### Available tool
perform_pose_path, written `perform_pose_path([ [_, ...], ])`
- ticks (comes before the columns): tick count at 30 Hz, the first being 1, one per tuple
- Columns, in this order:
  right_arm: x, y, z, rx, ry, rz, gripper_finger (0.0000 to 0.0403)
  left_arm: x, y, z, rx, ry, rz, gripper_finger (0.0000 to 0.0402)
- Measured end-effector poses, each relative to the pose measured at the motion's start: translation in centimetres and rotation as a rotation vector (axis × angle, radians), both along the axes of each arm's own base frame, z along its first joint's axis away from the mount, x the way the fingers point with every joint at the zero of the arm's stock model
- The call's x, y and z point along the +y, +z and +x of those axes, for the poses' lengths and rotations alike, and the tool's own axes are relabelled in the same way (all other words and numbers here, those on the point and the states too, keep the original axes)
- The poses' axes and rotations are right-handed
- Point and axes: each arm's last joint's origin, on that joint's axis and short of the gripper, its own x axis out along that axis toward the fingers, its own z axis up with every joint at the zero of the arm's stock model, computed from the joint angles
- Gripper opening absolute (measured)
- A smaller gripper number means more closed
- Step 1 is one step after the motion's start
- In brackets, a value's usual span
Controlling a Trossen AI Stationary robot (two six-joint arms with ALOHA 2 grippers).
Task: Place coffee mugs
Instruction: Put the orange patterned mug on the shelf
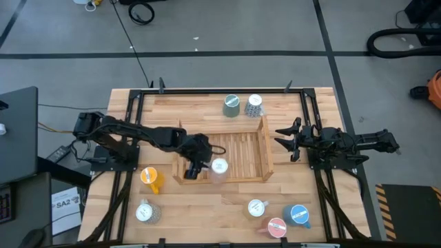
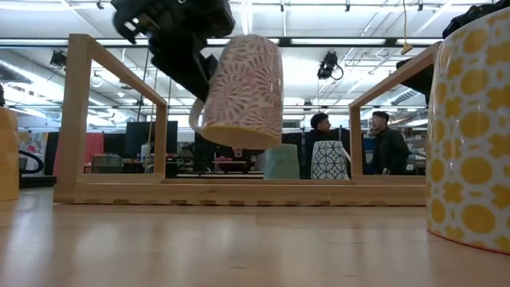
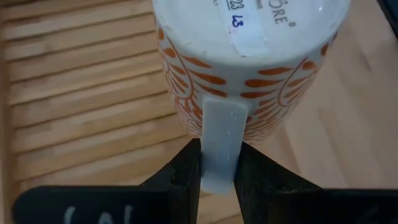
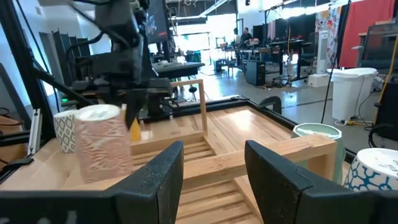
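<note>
Overhead, left hand (image 1: 196, 167) holds an upside-down orange-patterned mug (image 1: 218, 167) over the wooden tray (image 1: 264, 153) at mid-table; right hand (image 1: 288, 139) waits beside the tray, fingers spread and empty. Table-level: the mug (image 2: 242, 91) hangs clear above the tray's rail (image 2: 239, 192). Left wrist: both fingers (image 3: 180, 180) clamp the mug's handle (image 3: 221, 146). Right wrist: fingers (image 4: 155, 177) apart.

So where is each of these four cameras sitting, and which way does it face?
High: above the table, looking straight down; both arms show.
Low: at table-top height, looking level; the left pincer hangs in from above.
Left wrist: on the left arm, looking past its fingers.
Right wrist: on the right arm, facing the wooden rack; right pincer open.
All share the held patterned mug, upside down.
</note>
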Motion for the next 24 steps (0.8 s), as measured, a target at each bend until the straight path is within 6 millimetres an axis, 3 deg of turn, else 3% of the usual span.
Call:
perform_pose_path([
  [7, 0.0, 0.0, 0.0, 0.0, 0.0, 0.0, 0.0177, -0.56, -0.2, -0.32, 0.008, -0.127, 0.084, 0.0082],
  [18, 0.0, 0.0, 0.0, 0.0, 0.0, 0.0, 0.0177, 0.19, -0.24, -0.27, 0.003, -0.147, 0.13, 0.0082],
  [24, 0.0, -0.01, 0.0, 0.001, 0.0, 0.0, 0.0177, 0.32, -0.5, -0.2, -0.002, -0.222, 0.241, 0.0082],
])
